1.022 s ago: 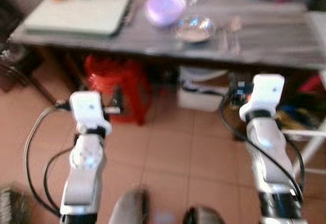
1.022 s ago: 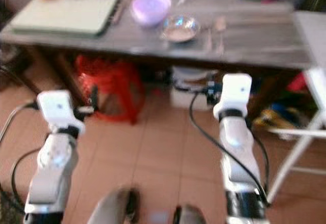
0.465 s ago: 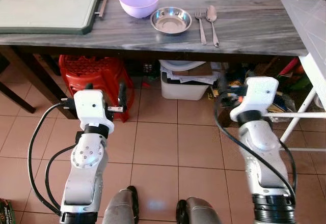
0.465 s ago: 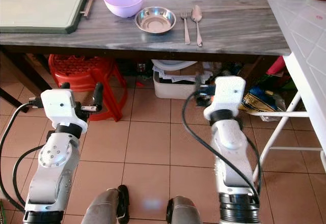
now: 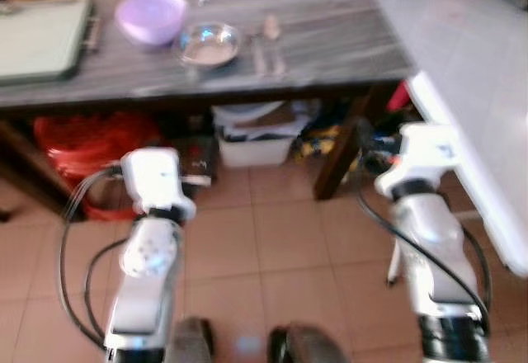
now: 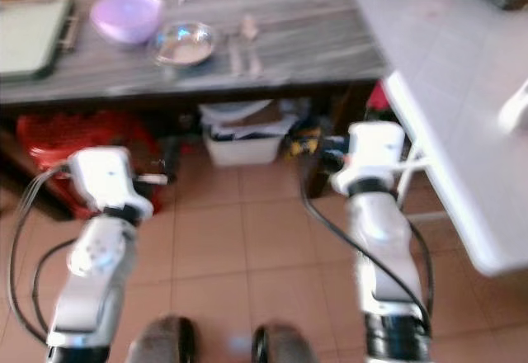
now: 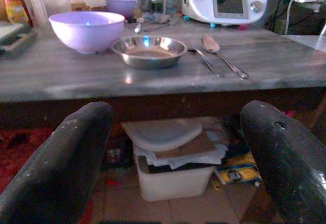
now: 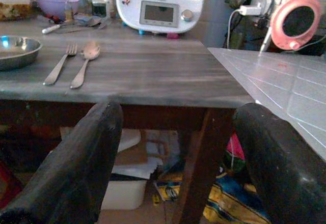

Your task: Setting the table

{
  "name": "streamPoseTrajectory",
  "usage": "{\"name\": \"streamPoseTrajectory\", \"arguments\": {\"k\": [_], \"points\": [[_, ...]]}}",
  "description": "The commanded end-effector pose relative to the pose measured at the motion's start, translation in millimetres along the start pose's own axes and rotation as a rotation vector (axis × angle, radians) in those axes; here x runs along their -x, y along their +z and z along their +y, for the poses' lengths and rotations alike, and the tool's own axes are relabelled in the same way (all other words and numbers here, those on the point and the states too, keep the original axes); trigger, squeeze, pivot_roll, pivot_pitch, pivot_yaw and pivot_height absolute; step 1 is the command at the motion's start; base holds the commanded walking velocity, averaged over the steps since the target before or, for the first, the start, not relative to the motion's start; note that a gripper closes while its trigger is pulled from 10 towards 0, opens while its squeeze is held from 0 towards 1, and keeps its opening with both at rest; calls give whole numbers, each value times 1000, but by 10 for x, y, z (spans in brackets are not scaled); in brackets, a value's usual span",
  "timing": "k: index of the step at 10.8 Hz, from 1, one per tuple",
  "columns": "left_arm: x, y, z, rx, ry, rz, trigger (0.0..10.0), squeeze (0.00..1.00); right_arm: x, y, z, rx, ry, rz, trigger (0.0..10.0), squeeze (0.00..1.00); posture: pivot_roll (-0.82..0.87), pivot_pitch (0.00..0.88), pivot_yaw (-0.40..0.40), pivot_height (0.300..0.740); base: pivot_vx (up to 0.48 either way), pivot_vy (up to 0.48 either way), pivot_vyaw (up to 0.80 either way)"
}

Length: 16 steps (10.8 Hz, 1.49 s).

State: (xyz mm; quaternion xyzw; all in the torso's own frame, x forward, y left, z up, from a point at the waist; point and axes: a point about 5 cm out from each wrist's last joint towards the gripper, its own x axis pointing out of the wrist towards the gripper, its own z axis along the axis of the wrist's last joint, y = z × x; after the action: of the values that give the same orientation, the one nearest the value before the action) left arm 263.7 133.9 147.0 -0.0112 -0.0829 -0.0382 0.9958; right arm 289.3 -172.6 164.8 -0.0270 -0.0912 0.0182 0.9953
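Note:
On the grey wooden table (image 5: 330,41) stand a purple bowl (image 5: 151,16) and a steel bowl (image 5: 209,44), with a fork (image 5: 258,54) and a spoon (image 5: 274,45) lying side by side to their right. Both arms are held low in front of the table, a little higher than its edge and well short of it. My left gripper (image 7: 175,114) is open and empty, facing the two bowls (image 7: 148,51). My right gripper (image 8: 178,114) is open and empty, facing the table's right end, with the fork (image 8: 60,66) and spoon (image 8: 85,63) off to one side.
A white folding table (image 5: 470,66) butts against the grey table's right end. Under the grey table are a red stool (image 5: 82,148), a white box (image 5: 252,140) and a dark leg (image 5: 342,144). A green board (image 5: 37,37) lies at far left, a white appliance (image 8: 160,2) at the back.
The whole picture has slid left and gone blurred, so the camera has turned right; more of the white table shows. Both arms stay low with their grippers open.

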Motion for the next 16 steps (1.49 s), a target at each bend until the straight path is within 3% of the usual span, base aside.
{"name": "streamPoseTrajectory", "arguments": {"k": [1, 7, 11, 13, 16], "points": [[26, -18, 86, -9, 28, 7, 10000, 0, -12, 4, 103, -13, 41, -1, 10000, 0, -37, 193, -31, 740, 274, -390, 0], [29, -21, 88, -14, 18, 9, 10000, 0, -24, -20, 124, -22, 55, 7, 10000, 0, -32, 196, -25, 740, 284, -372, 0], [28, -34, 110, -26, 50, 18, 10000, 0, -20, -42, 130, -25, 61, 17, 10000, 0, -31, 200, -26, 740, 0, 0, 0], [13, -76, 169, -46, 132, 59, 10000, 0, -30, -43, 128, -22, 66, 19, 10000, 0, -32, 207, -28, 740, 0, 0, 0], [20, -77, 170, -47, 124, 60, 10000, 0, -30, -49, 148, -17, 76, 18, 10000, 0, -31, 209, -27, 740, -177, 0, 0]]}}
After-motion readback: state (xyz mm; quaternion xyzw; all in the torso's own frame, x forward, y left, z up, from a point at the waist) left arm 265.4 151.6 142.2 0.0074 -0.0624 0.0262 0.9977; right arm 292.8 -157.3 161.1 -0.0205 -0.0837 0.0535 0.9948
